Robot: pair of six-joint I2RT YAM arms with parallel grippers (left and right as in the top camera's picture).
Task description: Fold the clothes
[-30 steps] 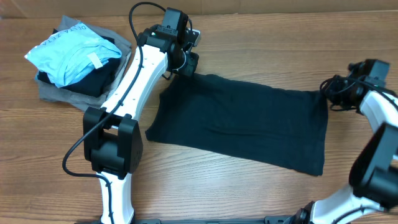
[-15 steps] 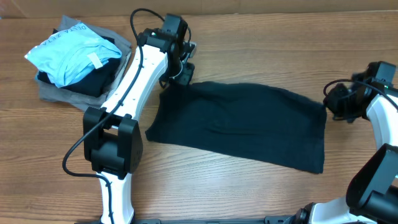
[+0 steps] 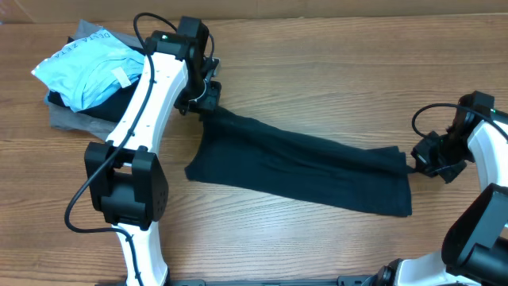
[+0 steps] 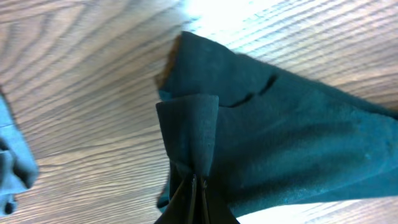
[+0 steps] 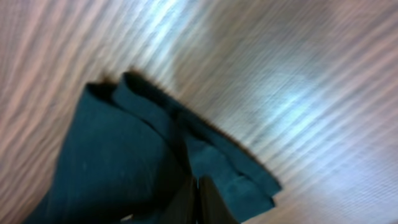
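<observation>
The black T-shirt (image 3: 302,167) lies folded in a wide band across the middle of the table. My left gripper (image 3: 208,97) is shut on its far left corner and holds it lifted. In the left wrist view the cloth (image 4: 261,143) bunches up between the closed jaws (image 4: 194,186). My right gripper (image 3: 422,159) is shut on the far right corner of the shirt. In the right wrist view the pinched cloth (image 5: 124,155) folds around the closed jaws (image 5: 198,186). The far edge hangs pulled toward the near edge. No logo shows.
A pile of folded clothes stands at the far left: a light-blue garment (image 3: 91,67) on top of black cloth and a grey garment (image 3: 67,119). The wooden table (image 3: 333,56) extends behind the shirt.
Both grippers have moved toward the front with the shirt's far corners, the left one also leftward. The far edge has been drawn over the shirt, which looks narrower now.
</observation>
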